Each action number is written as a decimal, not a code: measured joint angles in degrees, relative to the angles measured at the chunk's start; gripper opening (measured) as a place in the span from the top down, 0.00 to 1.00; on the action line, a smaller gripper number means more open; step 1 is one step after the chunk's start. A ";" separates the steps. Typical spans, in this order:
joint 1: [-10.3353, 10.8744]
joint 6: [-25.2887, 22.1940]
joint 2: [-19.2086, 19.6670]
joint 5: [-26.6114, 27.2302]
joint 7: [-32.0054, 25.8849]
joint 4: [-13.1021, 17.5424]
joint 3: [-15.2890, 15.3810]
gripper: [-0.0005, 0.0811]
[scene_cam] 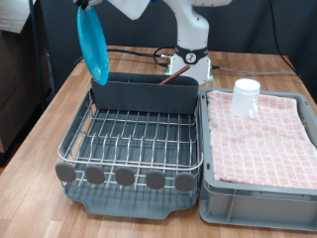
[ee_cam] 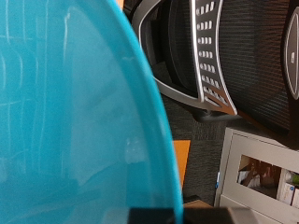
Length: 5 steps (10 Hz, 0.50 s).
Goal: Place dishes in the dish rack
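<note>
Plate (scene_cam: 93, 44), light blue, hung on edge above the dish rack (scene_cam: 134, 134), held at its top rim; gripper mostly out of frame, closed. Looked rigid, glossy, slippery, breakable; rim the sensible hold. Exterior view showed white cup (scene_cam: 246, 96) on checkered cloth (scene_cam: 263, 139); wrist view mostly plate face.

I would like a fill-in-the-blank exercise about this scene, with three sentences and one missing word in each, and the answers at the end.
1. The light-blue plate hangs on edge in the air above the dish ____.
2. The white cup stands upside down on the pink checkered ____ inside the grey crate.
3. In the wrist view, the thing that fills most of the picture is the ____.

Missing words: rack; cloth; plate

The dish rack holds no dishes yet. The hand itself is only partly visible.
</note>
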 joint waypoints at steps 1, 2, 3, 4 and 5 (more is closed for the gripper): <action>0.05 0.01 0.29 -0.01 0.10 0.02 0.09 0.97; 0.08 0.01 0.53 -0.01 0.22 0.03 0.20 0.97; 0.09 0.01 0.73 -0.01 0.31 0.04 0.37 0.97; 0.10 -0.25 0.85 -0.01 0.37 0.10 0.63 0.97; 0.11 -0.63 0.97 -0.01 0.42 0.28 0.87 0.97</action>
